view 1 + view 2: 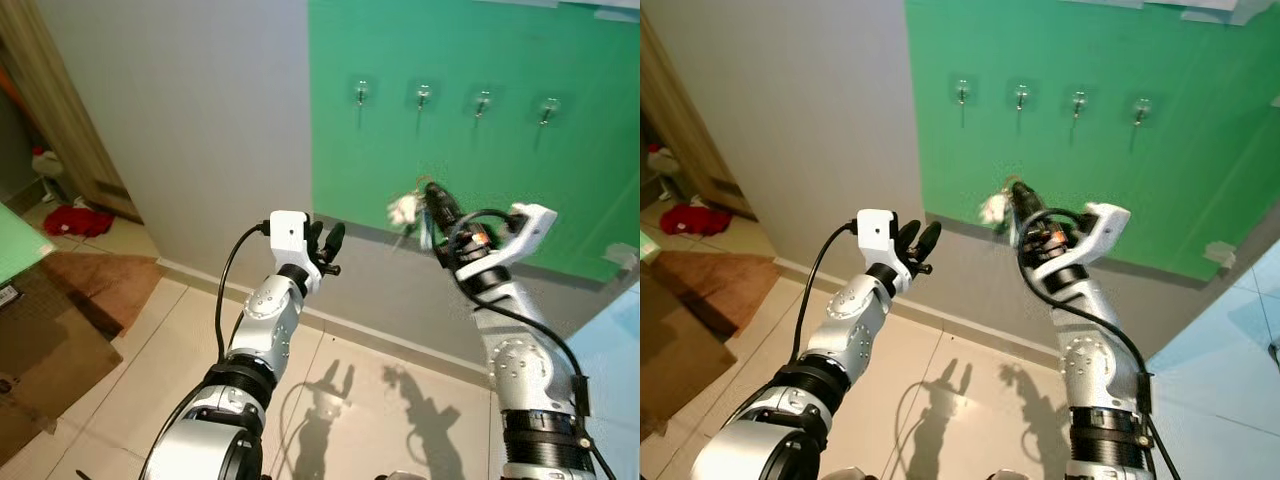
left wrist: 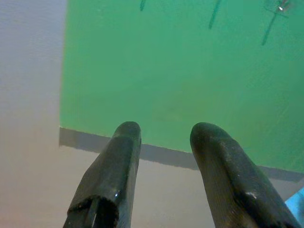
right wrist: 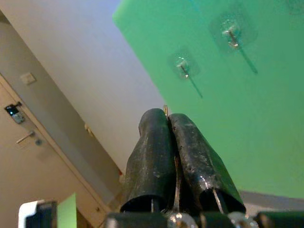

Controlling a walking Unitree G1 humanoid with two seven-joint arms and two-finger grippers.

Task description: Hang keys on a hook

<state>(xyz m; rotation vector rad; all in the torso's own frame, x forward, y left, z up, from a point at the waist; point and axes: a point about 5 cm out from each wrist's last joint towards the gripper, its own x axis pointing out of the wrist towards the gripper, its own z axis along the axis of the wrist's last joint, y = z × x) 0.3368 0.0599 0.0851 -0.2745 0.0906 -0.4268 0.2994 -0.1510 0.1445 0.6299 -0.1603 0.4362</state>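
Between the pressed-together fingers of the right gripper (image 1: pixel 432 193) sits the bunch of keys (image 1: pixel 408 212), a pale fob and a few dangling pieces hanging just beside and below the fingertips, with a thin sliver of ring poking out past the tips in the right wrist view. Ahead of and above those jaws, a row of four clear hooks is stuck to the green wall panel (image 1: pixel 560 200); the second hook (image 1: pixel 423 96) lies nearly straight up from the fingertips, the first hook (image 1: pixel 361 93) off to the robot's left of them, and both are well apart from the keys. By my judgement the carry-and-raise step is in hand: the keys are gripped but not yet near any hook. Next, the arm would need to lift and reach forward so the ring's loop arrives over a hook's prong, then lower and release. Off to the robot's left of the working jaws, the left gripper (image 1: pixel 327 243) hovers with its fingers moderately parted, holding nothing, aimed at the panel's lower edge.
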